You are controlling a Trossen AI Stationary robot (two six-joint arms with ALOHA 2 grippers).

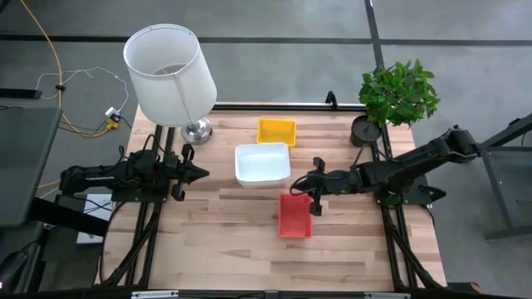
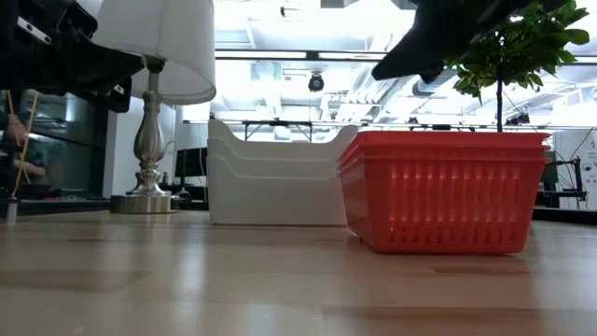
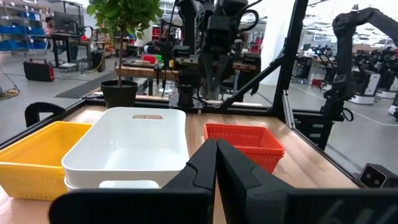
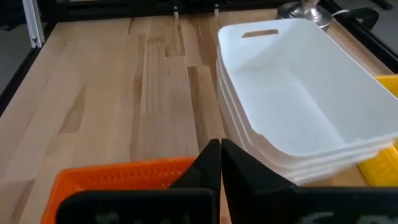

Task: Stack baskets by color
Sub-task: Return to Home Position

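Note:
A stack of white baskets [image 1: 263, 164] rests on the table's middle, and a yellow basket [image 1: 276, 131] sits on the table just beyond it. Nearer the front, stacked red mesh baskets [image 1: 296, 214] stand on the wood. My right gripper [image 1: 293, 186] is shut and hovers over the red stack's far end [image 4: 124, 177], clear of it in the low view [image 2: 410, 65]. My left gripper [image 1: 204, 174] is shut, level, at the table's left, pointing toward the white stack [image 3: 127, 146]. In the left wrist view, its fingers [image 3: 216, 165] point between the white stack and the red baskets [image 3: 244, 140].
A white-shaded lamp [image 1: 170, 75] stands at the far left on its metal base [image 1: 197, 130]. A potted plant [image 1: 397, 93] in a black pot [image 1: 364, 131] is at the far right. Bare wood [image 1: 224, 241] lies toward the near edge.

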